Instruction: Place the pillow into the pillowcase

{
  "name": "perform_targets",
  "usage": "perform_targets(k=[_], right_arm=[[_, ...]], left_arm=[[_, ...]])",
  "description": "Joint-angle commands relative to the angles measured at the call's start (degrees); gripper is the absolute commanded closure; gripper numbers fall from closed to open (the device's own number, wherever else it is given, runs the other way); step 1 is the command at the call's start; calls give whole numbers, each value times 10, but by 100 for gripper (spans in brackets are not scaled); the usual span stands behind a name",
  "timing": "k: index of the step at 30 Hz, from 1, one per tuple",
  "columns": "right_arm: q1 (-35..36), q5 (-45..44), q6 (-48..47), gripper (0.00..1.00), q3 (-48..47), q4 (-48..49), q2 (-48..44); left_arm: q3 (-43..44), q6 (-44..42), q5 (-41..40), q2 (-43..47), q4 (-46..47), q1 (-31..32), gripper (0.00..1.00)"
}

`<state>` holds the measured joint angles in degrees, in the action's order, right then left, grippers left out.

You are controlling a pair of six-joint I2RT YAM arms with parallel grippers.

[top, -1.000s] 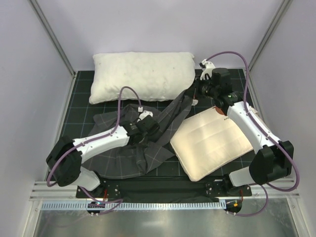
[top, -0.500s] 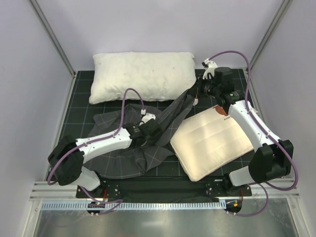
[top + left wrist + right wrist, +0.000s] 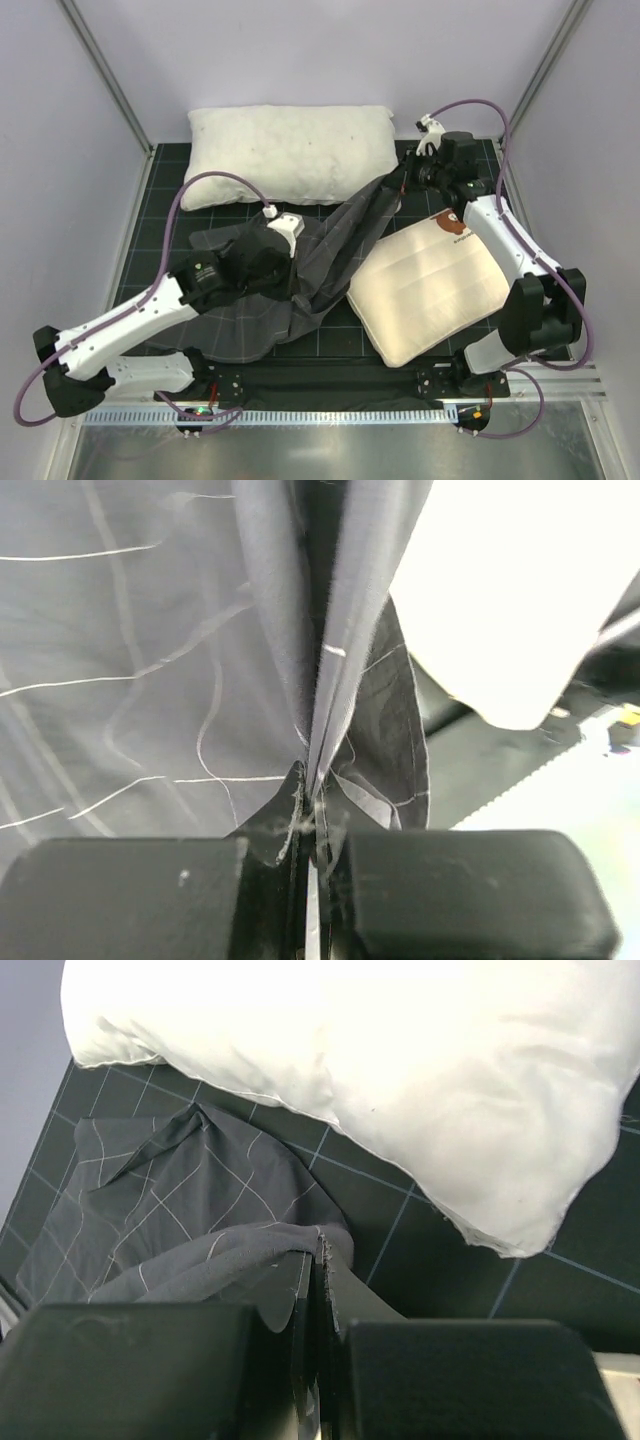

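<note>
While the cream quilted rectangular pillow (image 3: 430,290) lies flat on the near right of the black gridded desk (image 3: 165,215), none of it is inside anything. Its brown bear print shows at the far edge, fully uncovered.

The dark grey windowpane-check fabric pillowcase (image 3: 340,240) sits crumpled left of centre. One band of it is drawn up and across towards the far right, running alongside the pillow's far-left edge.

Left fingers (image 3: 130,900): pressed together, pinching a thin gathered fold of the grey cloth (several layers seem caught; I cannot tell if it is one lip of the opening or both). Right fingers (image 3: 470,1380): also pressed together on a hem edge of the same cloth, close to the plain white lumpy pillow (image 3: 290,155) at the back of the desk.

Progress, as I judge it: early. The case is gripped at two places and tensioned between them, but no open mouth is visible. Left to do: find and spread the opening, bring the pillow to it, feed it in, then pull the fabric over the corners.
</note>
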<state>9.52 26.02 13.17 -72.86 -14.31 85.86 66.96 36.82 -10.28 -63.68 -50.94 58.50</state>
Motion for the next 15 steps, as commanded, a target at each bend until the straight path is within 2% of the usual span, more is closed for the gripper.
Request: perform_targets(k=[1,5,9,11,12,13,15], right_arm=[[-16,2,13,96,-33,73,39],[-33,-11,38,96,-38,87,74],[-48,-11,46,92,-46,89,115],[-56,-18,55,84,-46,83,129],[-61,-13,59,77,-44,79,130],[-64,-9,59,65,-41,75,128],[-68,-20,60,52,-19,64,101]], left_arm=[[-17,-14,90,9,-8,2,95],[-47,-11,167,-35,74,2,97],[-61,2,186,-85,145,2,99],[-54,1,194,-101,165,2,100],[-51,0,180,-108,168,3,100],[-47,-2,170,-116,169,3,100],[-39,-11,136,-121,170,3,100]])
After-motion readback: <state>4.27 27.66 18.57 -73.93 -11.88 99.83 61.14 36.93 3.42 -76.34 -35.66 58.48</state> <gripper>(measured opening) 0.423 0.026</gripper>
